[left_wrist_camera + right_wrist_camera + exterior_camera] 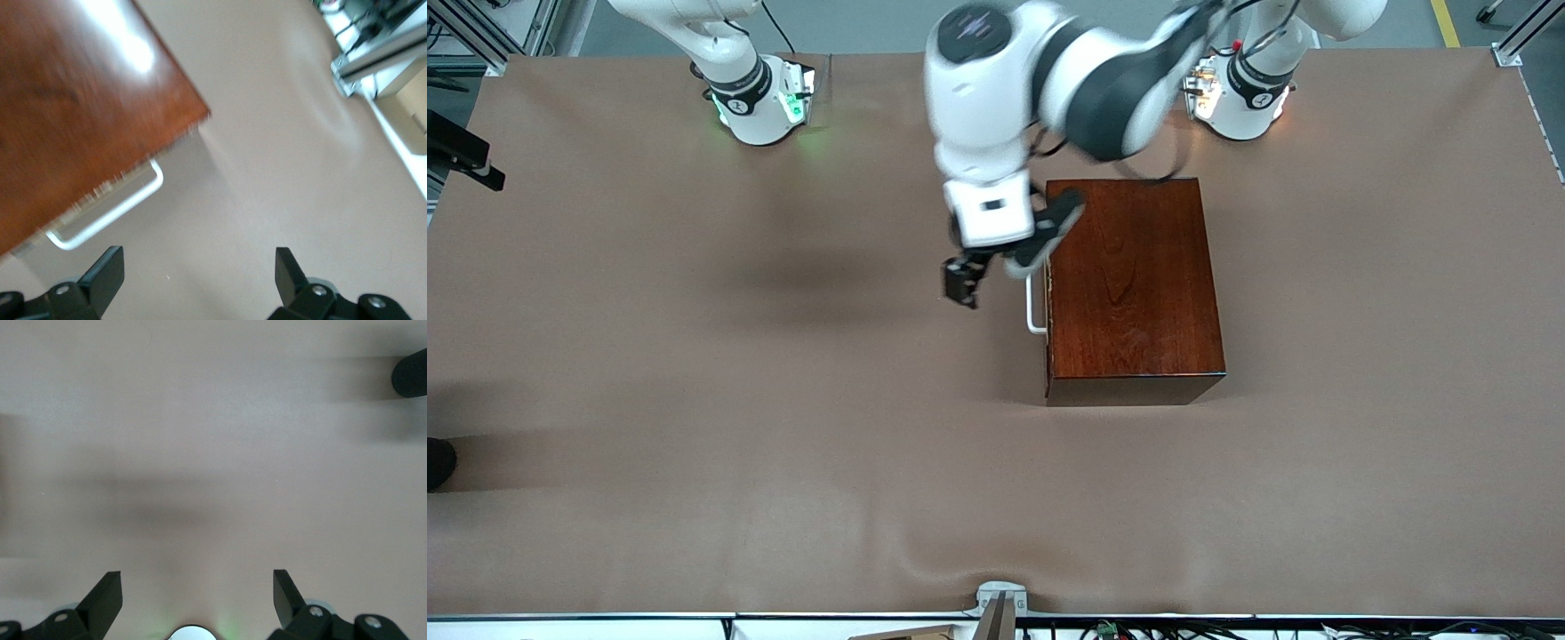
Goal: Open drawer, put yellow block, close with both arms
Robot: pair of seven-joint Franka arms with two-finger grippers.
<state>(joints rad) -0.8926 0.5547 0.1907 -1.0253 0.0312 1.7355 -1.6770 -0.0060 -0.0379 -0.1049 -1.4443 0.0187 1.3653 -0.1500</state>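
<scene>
Currently the drawer (1048, 302) is fully shut in its mahogany box (1129, 284), toward the left arm's end of the counter (694, 400). Left tool (963, 277) hangs empty w/ fingers spread, over bare counter just beside the white handle (1035, 307), not touching it. Right tool (197, 600) is likewise spread and empty over bare counter; right arm waits. Yellow block not visible in any view. Risk: approach misaligned w/ handle, so fingers close on air or knock the box.
</scene>
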